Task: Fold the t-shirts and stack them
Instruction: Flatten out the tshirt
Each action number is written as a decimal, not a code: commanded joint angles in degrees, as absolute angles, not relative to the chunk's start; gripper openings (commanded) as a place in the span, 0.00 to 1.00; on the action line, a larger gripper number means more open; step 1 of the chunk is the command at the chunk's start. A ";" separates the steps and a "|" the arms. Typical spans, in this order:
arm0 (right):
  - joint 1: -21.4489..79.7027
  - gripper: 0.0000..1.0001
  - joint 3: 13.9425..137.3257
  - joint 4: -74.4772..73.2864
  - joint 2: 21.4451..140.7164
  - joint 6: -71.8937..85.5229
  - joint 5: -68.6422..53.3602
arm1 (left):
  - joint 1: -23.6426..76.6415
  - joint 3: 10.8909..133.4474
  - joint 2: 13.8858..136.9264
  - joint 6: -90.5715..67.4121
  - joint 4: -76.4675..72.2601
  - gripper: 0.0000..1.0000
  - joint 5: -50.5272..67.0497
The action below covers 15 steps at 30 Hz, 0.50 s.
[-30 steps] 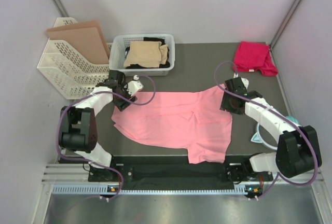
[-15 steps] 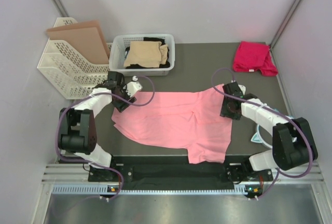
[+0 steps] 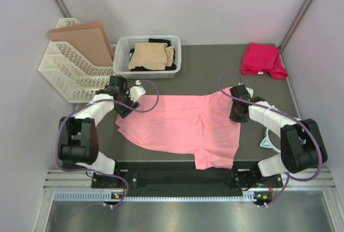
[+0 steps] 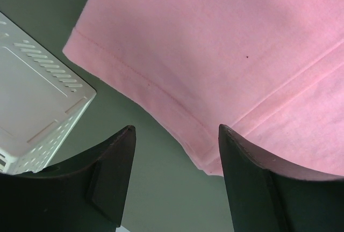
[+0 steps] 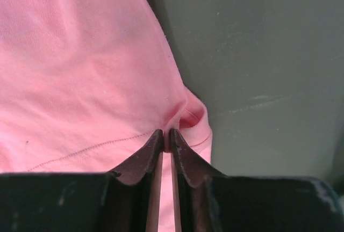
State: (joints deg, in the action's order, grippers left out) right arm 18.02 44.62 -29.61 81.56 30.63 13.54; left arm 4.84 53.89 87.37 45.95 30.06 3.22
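A salmon pink t-shirt (image 3: 183, 127) lies spread out on the dark table. My right gripper (image 3: 236, 115) is at its right edge and is shut on a pinched fold of the pink cloth (image 5: 177, 115), with the gripper (image 5: 166, 134) gripping next to the stitched hem. My left gripper (image 3: 126, 104) hovers at the shirt's upper left corner. There it stands open (image 4: 176, 131) over bare table, with the pink hem (image 4: 161, 95) just ahead of the fingers. A magenta-red t-shirt (image 3: 263, 60) lies bunched at the back right. Tan (image 3: 150, 56) and black (image 3: 161, 42) shirts sit in the basket.
A white basket (image 3: 122, 55) stands at the back centre. A white file rack (image 3: 64, 76) holding a brown board is at the back left, and its corner (image 4: 32, 108) shows close to my left gripper. A teal headband (image 3: 267, 139) lies by the right arm.
My right gripper has come down onto the shirt's right edge and shut on the cloth. The left gripper has shifted slightly and stays open.
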 commanded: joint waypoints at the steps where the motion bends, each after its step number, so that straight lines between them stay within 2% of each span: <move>1: 18.54 0.08 45.35 -28.12 81.30 30.59 13.97 | 4.48 53.26 84.64 45.79 29.53 0.68 4.04; 5: 18.54 0.01 45.61 -28.39 81.21 30.32 14.15 | 4.39 52.56 83.76 45.88 29.62 0.68 4.31; 15: 18.54 0.00 45.88 -29.79 79.89 29.97 14.85 | 4.31 52.21 84.55 46.67 31.20 0.69 4.66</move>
State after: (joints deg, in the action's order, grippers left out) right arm 18.02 44.64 -29.91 81.56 30.48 13.63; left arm 4.60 52.71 85.62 46.02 30.24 3.44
